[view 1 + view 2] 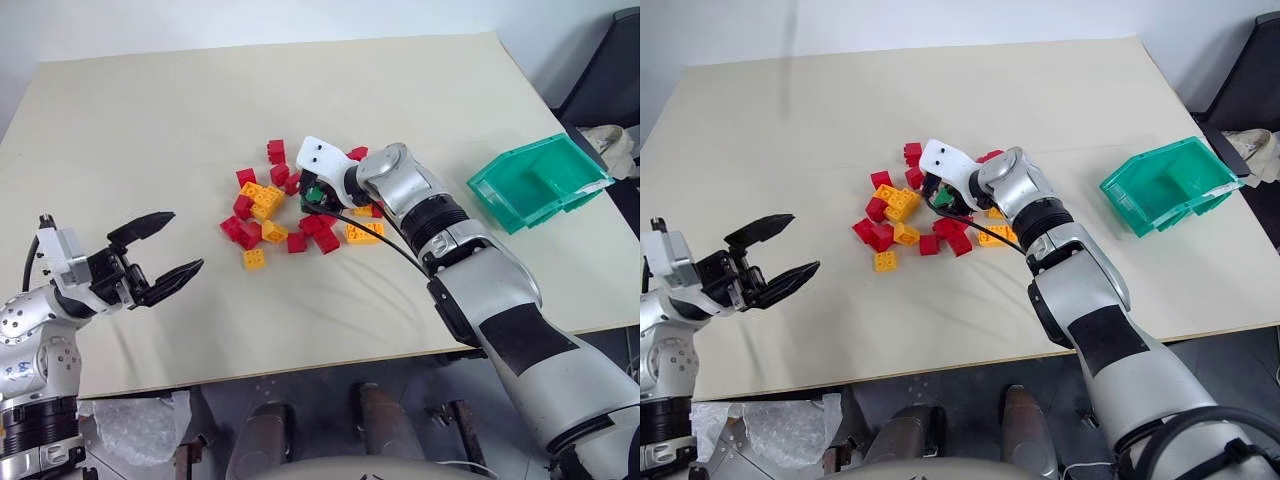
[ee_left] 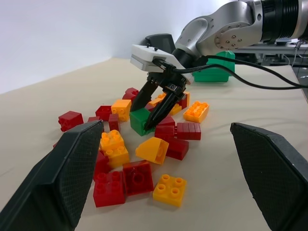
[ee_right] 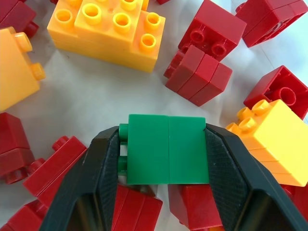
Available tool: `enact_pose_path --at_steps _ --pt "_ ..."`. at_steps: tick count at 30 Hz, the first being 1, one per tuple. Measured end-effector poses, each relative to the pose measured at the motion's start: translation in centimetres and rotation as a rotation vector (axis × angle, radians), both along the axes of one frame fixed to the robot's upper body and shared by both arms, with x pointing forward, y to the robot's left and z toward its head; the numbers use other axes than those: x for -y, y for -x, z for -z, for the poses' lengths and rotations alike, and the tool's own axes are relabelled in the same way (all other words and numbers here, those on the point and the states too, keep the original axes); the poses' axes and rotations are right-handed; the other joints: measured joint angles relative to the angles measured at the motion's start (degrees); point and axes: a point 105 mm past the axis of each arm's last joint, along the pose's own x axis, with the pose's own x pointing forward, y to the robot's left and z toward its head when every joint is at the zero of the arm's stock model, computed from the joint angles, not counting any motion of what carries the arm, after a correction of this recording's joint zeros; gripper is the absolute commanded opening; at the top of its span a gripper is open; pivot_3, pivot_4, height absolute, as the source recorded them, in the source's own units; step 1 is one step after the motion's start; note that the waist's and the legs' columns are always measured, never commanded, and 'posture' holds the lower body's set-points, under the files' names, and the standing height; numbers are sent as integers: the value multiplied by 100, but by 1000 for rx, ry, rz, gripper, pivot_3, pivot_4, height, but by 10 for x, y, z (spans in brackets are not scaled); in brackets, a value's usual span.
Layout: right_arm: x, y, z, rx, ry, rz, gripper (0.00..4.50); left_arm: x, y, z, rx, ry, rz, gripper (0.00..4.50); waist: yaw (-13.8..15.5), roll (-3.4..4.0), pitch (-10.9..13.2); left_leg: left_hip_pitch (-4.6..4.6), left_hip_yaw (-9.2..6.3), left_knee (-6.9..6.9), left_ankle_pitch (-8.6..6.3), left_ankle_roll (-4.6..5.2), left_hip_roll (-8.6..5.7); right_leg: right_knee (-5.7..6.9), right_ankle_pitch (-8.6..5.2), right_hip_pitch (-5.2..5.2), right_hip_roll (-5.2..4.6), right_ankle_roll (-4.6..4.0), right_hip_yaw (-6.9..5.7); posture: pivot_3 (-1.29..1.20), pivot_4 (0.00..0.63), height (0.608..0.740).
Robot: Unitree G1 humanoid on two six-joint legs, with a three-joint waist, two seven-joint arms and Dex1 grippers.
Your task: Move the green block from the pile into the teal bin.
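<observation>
Green block (image 3: 167, 155), a small dark-green studded plastic brick, lies in the middle of the pile (image 1: 290, 212) of red and yellow-orange toy bricks on the pale table (image 1: 160, 130), still low among its neighbours. It sits squarely between the two black fingers (image 3: 94, 180) of the right hand (image 2: 153, 107), whose pads press its studded face and the opposite bottom face, so the hand is grasping the block, apparently to draw it out without dragging the red bricks that crowd it. From the block, the silver forearm runs off toward four o'clock in the head views. The teal plastic bin (image 1: 500, 205) with its low sloped lip stands well apart at about three o'clock, near the table's edge. The left hand (image 1: 158, 258) hangs released, fingers spread wide, at about eight o'clock, probably parked clear of the pile.
</observation>
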Motion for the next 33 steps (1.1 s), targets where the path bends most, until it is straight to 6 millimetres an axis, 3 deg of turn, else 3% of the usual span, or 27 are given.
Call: enact_pose_path --at_steps 6,11,13,17,25,30,33 --pt "18 8 -24 -7 -151 -70 2173 4 -3 -1 -4 4 11 4500 18 1 1 -7 -2 -5 -4 2 -2 -6 0 -7 0 0 -3 0 150 740" --pt "53 24 -49 81 -242 -132 2173 18 -9 3 -38 26 51 4500 45 1 1 -9 -1 -5 -6 7 -4 -9 0 -6 0 1 -5 0 150 740" --pt "76 32 -56 116 -255 -125 2173 32 -16 3 -48 33 77 4500 88 2 2 -11 -1 0 -7 7 -5 -10 1 -4 0 2 -7 0 150 740" --pt "140 45 -71 182 -209 11 2173 67 -29 2 -59 24 144 4500 217 4 4 -18 9 19 -12 17 -8 -14 3 -2 1 6 -5 0 150 740" --pt "264 62 -93 285 17 424 2173 138 -48 -3 -35 -78 317 4500 297 6 6 -17 37 44 -16 24 -28 -15 6 3 9 11 3 0 150 740" --pt "306 57 -89 306 62 612 2173 159 -71 -5 -35 -89 329 4500 291 6 6 -8 57 47 -16 26 -29 -11 6 4 10 12 14 0 150 740" --pt "315 48 -80 310 85 668 2173 163 -80 -4 -42 -104 325 4500 286 6 6 -7 71 47 -16 27 -28 -10 7 3 10 14 16 0 150 740"
